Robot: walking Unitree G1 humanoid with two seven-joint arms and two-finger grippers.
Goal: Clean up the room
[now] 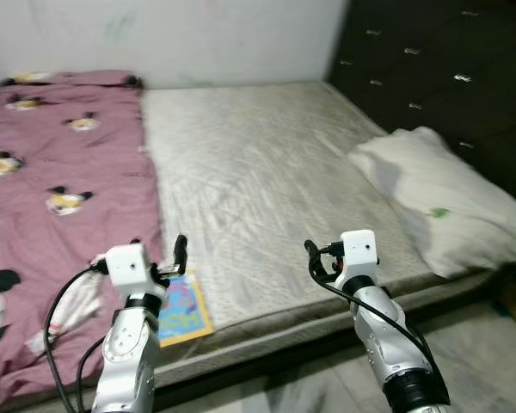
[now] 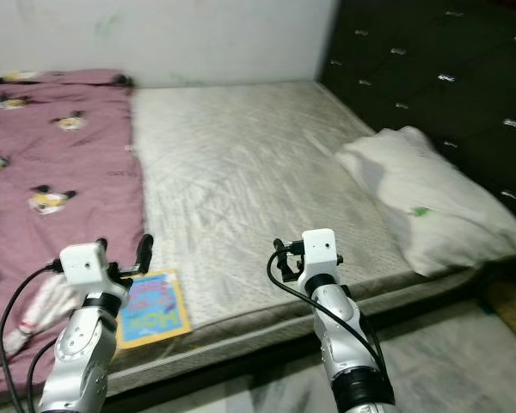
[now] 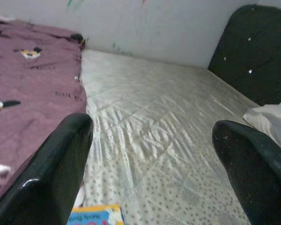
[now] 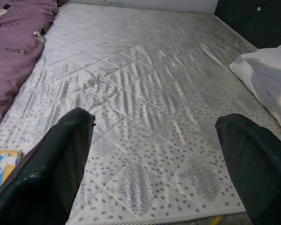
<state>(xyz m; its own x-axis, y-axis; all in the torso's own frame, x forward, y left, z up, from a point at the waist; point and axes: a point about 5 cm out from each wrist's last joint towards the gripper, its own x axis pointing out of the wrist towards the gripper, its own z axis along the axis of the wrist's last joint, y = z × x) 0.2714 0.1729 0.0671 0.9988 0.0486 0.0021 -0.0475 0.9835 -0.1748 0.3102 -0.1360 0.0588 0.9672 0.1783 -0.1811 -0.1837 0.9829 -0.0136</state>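
A bed lies before me with a bare pale mattress [image 1: 258, 181]. A maroon blanket [image 1: 60, 189] with cartoon prints covers its left part. A white pillow [image 1: 439, 202] lies at the right, by the headboard. A colourful book [image 1: 182, 310] rests flat on the mattress's front edge beside the blanket. My left gripper [image 1: 168, 262] hovers open just above and left of the book, whose corner [image 3: 96, 215] appears below one finger. My right gripper [image 1: 318, 262] is open over the front edge of the mattress, right of the book, holding nothing.
A dark tufted headboard [image 1: 447, 60] stands along the right side, with a white wall [image 1: 198, 34] behind the bed. A small white item with red marks [image 2: 34, 314] lies on the blanket by my left arm. Grey floor [image 1: 482, 361] runs along the bed's front.
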